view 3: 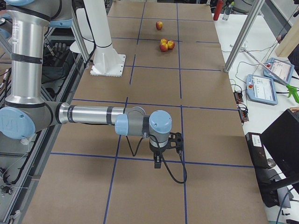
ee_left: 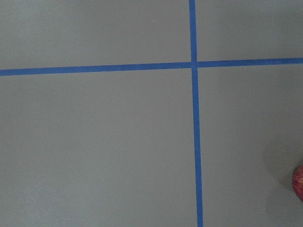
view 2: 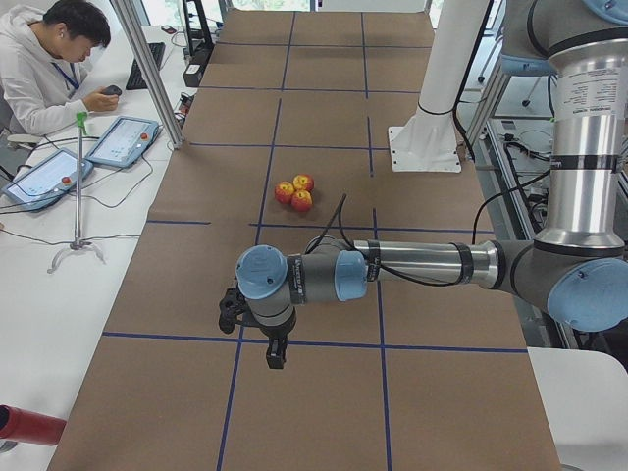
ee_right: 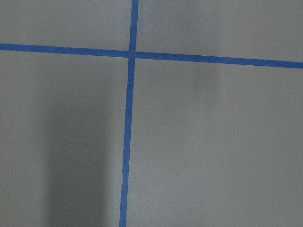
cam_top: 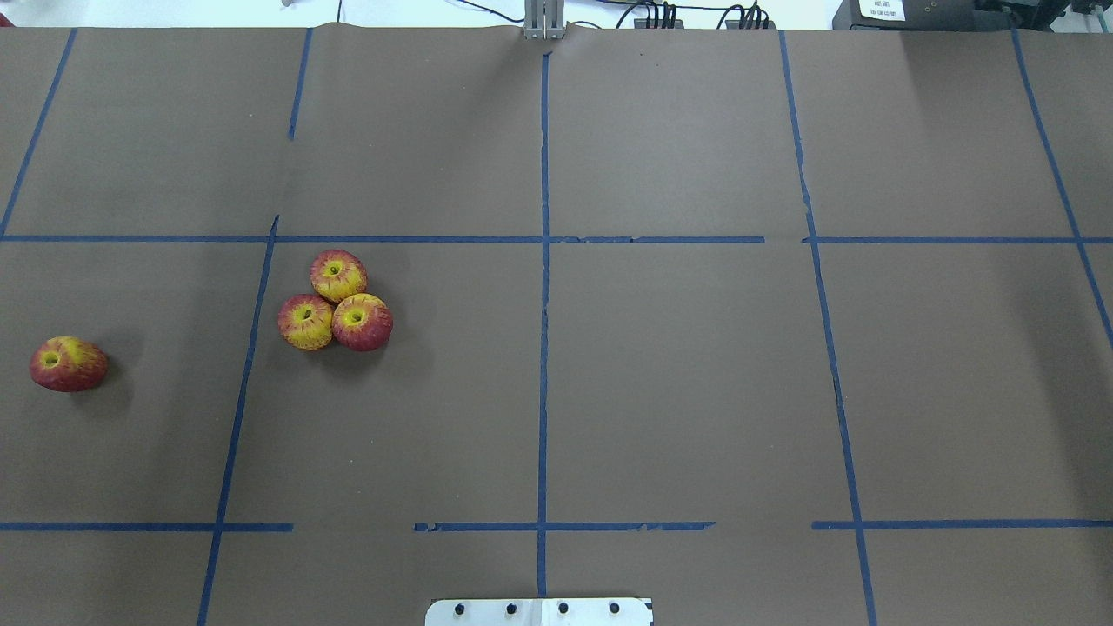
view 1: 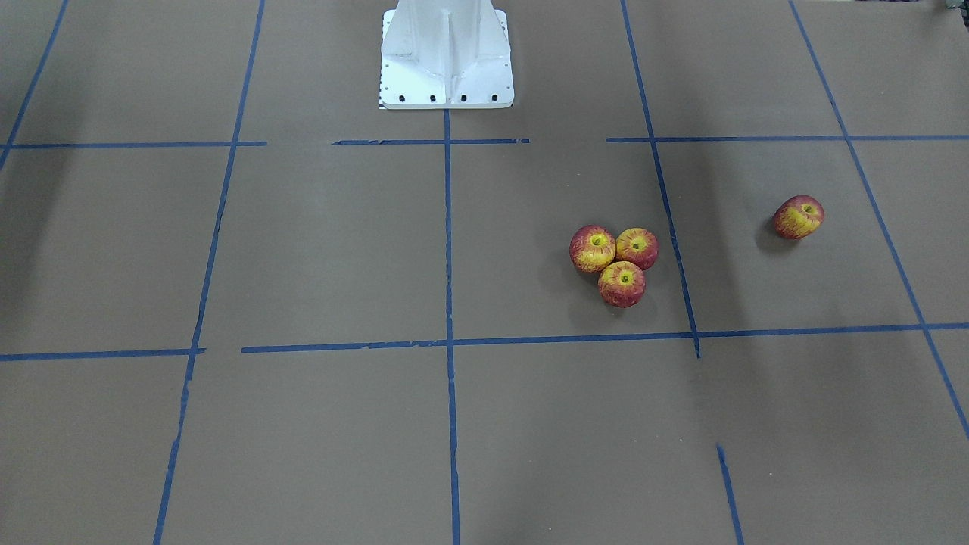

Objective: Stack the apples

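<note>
Three red-and-yellow apples [cam_top: 333,300] sit touching in a cluster on the brown table, stem dimples up; the cluster also shows in the front view [view 1: 617,261] and both side views [view 2: 294,191] [view 3: 166,45]. A fourth apple [cam_top: 68,363] lies tilted, apart, near the table's left end [view 1: 799,216] [view 3: 159,25]. Its red edge [ee_left: 299,183] shows at the right border of the left wrist view. My left gripper [view 2: 263,336] hangs over the table's left end, near that apple. My right gripper [view 3: 166,150] hangs over the right end, far from all apples. I cannot tell whether either is open.
Blue tape lines [cam_top: 543,261] divide the brown table. The white robot base [view 1: 447,57] stands at the table's middle edge. An operator [view 2: 49,69] sits at a side bench with tablets [view 2: 123,142]. Metal frame posts [view 3: 238,37] stand beside the table.
</note>
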Controlling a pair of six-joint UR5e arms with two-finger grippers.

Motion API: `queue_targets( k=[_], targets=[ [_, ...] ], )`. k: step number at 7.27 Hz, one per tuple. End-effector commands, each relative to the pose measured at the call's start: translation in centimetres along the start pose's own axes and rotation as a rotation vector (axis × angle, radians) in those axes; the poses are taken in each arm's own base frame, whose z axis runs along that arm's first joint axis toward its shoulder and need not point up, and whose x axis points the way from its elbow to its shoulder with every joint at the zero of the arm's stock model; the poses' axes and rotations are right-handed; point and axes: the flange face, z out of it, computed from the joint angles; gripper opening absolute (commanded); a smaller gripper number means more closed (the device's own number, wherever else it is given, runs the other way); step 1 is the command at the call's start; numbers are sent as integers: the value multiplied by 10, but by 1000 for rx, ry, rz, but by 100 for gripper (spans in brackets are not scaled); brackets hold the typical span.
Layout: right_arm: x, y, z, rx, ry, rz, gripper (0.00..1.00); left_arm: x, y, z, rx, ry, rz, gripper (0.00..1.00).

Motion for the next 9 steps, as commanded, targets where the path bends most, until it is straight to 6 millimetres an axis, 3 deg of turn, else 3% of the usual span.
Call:
queue_targets(
  k=[1,2,5,6,7,8,9],
  targets=[
    [0,0,0,0,0,1,100,17,-7,-18,38,-4,37,100],
    [0,0,0,0,0,-1,100,23,-14,-22,42,-13,49,100],
    [0,0,0,0,0,-1,100,22,-6,-14,37,-5,57,100],
    [0,0,0,0,0,-1,100,76,-25,17,38,46,221,100],
    [0,0,0,0,0,1,100,131,-32,59,-27,62,208,100],
    [0,0,0,0,0,1,100,186,-29,73,-4,75,226,100],
    [0,0,0,0,0,1,100,183,-3,80,36,86,232,100]
  ],
)
